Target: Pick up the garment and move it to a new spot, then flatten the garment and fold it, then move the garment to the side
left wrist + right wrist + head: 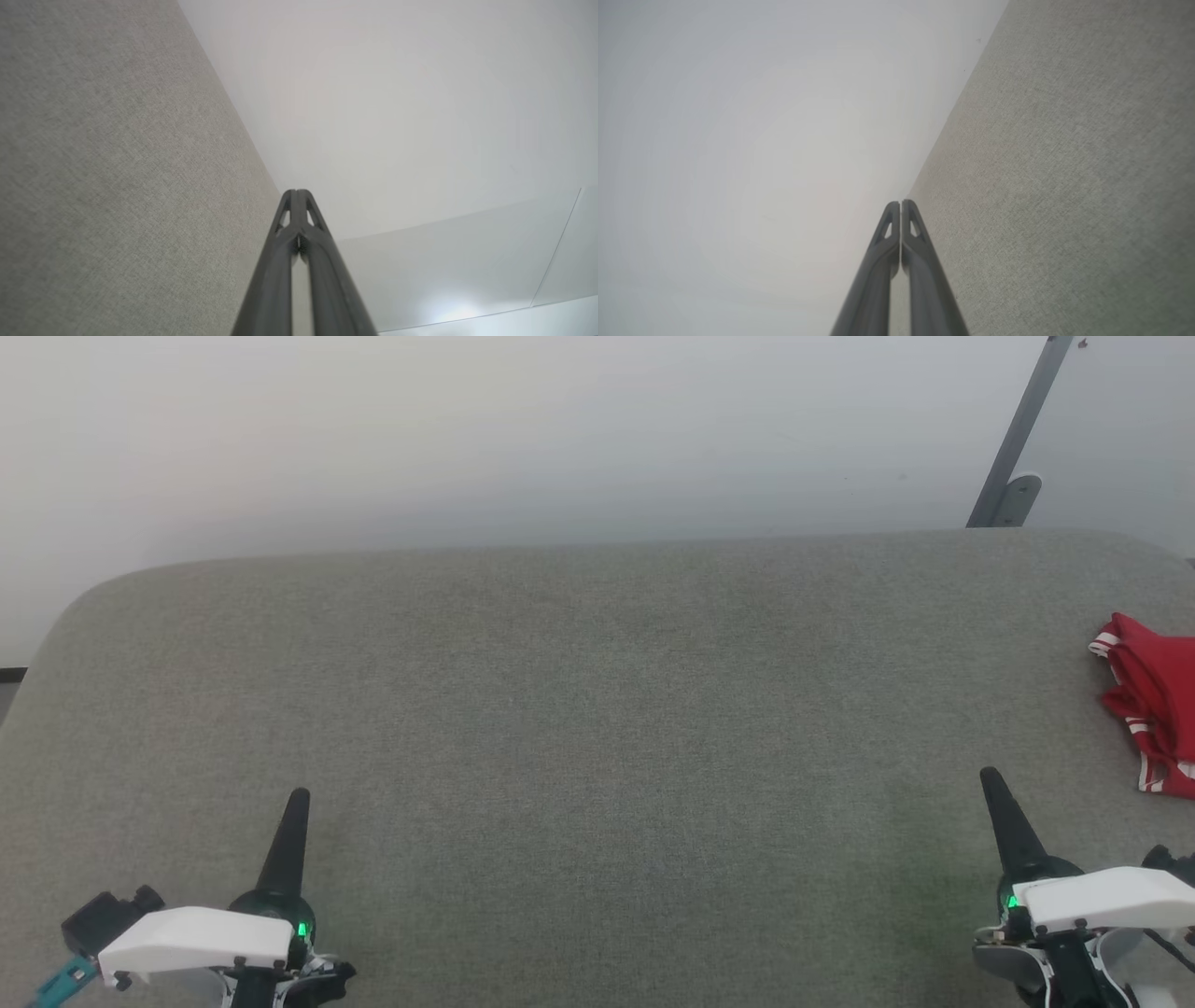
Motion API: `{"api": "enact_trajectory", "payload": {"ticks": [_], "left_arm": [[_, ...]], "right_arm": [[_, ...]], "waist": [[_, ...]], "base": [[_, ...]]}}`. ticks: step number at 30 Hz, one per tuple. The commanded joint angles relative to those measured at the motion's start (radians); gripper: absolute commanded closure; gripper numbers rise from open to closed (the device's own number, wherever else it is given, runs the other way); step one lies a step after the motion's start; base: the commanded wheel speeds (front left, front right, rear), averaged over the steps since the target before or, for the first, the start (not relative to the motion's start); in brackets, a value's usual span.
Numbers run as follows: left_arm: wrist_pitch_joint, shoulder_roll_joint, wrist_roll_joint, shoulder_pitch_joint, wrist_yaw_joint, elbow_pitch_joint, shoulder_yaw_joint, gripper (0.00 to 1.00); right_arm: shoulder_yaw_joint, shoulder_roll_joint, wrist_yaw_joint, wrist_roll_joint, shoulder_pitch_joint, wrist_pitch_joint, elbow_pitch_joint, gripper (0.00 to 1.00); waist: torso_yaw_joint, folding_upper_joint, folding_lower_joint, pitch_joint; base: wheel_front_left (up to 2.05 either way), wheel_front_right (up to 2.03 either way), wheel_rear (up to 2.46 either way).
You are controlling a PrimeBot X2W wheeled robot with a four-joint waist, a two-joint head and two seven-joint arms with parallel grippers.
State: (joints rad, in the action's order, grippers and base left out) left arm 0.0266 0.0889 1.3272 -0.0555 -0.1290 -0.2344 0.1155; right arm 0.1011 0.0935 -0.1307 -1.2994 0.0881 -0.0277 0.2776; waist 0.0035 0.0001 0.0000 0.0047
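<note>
Red cloth with red-and-white striped trim lay bunched on the grey fabric worktop (579, 728). This was the garment (1156, 705), far over on the worktop's right side, further toward the far edge than the right hand (992, 782) and apart from it. The head view cut it off, so I could not tell how much of it there was, whether it reached the worktop's right edge, or whether it was folded. The part that showed looked rumpled, with its hems turned several ways.

Both hands sat low toward the near edge, the left hand (297, 803) toward the near-left corner and the right toward the near-right. Each had its two dark fingers pressed together and gripped nothing. The wrist views showed the same closed tips over bare grey cloth with a pale wall behind.

By my judgement the scene fitted two stages. The garment could have been a heap at the side waiting to be lifted toward the middle, or a bundle already put aside there. The pictures did not settle which.

Such limp jersey would sag and drag from a single pinch. Good handling would mean spaced grips on a hem, kept low over the wide bare middle.
</note>
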Motion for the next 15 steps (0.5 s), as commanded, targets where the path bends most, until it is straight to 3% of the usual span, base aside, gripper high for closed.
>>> {"api": "enact_trajectory", "payload": {"ticks": [1, 15], "left_arm": [[0.009, 0.0, 0.03, -0.022, -0.002, 0.003, 0.001, 1.0], [0.039, -0.015, 0.124, -0.039, -0.002, -0.002, 0.0, 1.0]], "right_arm": [[0.003, -0.003, 0.0, -0.026, 0.02, -0.009, -0.012, 1.0], [0.008, -0.019, 0.0, -0.134, 0.023, -0.038, -0.021, 1.0]], "waist": [[0.0, -0.0001, 0.0, 0.0], [-0.001, -0.0001, 0.0, -0.001]], "base": [[0.0, 0.0, 0.0], [0.0, 0.0, 0.0]]}}
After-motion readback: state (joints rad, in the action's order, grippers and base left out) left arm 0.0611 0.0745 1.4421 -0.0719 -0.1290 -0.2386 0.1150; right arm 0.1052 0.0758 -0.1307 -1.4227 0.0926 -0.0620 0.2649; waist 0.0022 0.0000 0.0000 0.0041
